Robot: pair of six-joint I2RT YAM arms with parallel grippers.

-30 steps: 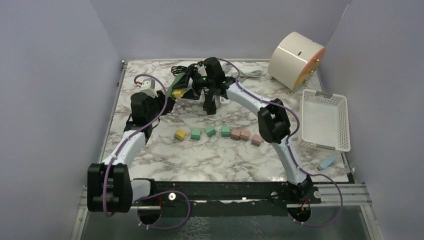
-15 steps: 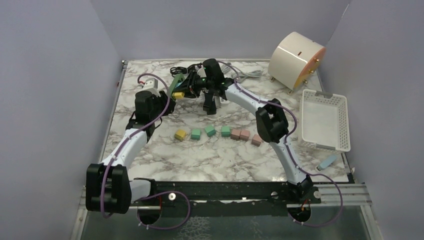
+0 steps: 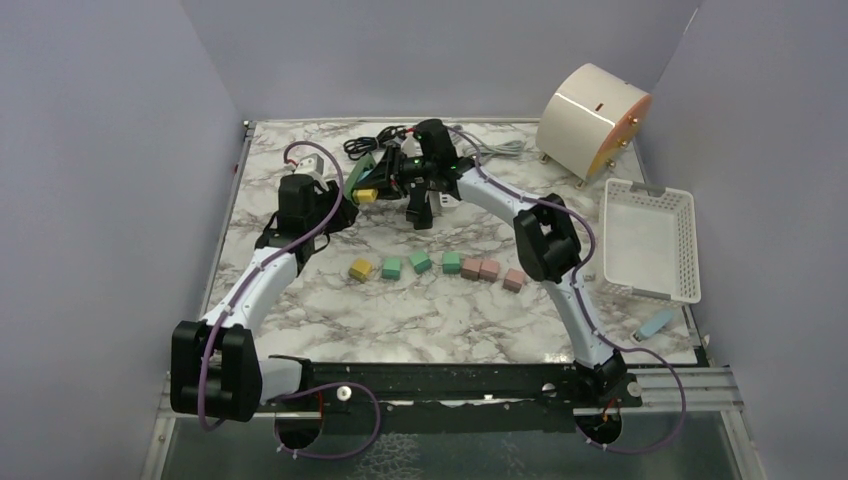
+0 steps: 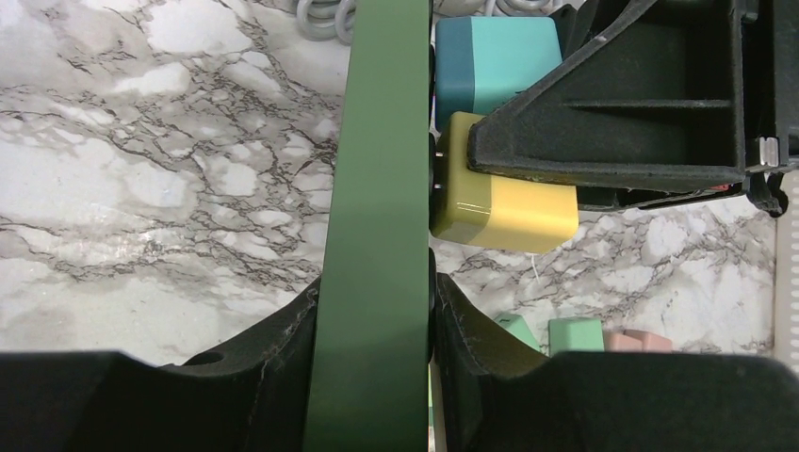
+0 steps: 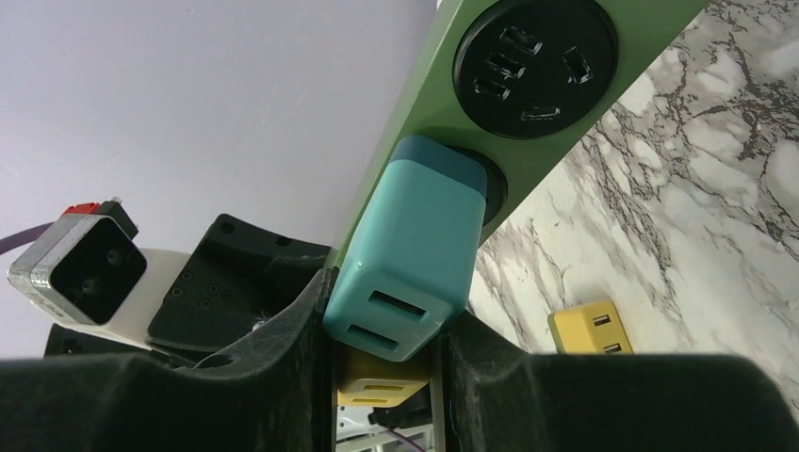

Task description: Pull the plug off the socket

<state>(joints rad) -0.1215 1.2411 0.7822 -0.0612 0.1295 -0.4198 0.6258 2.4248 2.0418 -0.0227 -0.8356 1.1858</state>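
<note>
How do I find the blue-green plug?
Look at the far side of the marble table, where the left claw holds a long green power strip. Two boxy plugs sit in it side by side: pick the teal plug, not the yellow plug.

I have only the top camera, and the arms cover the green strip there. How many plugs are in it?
Observer: Two, one beside the other on its face: a teal plug and a yellow plug, clear in the left wrist view.
Operator: Which does the right claw grip?
Observer: Right wrist view: the right claw is closed on the yellow plug's sides.
Operator: Is that plug out?
Observer: Not yet; its prongs sit in a socket of the green strip.
</note>
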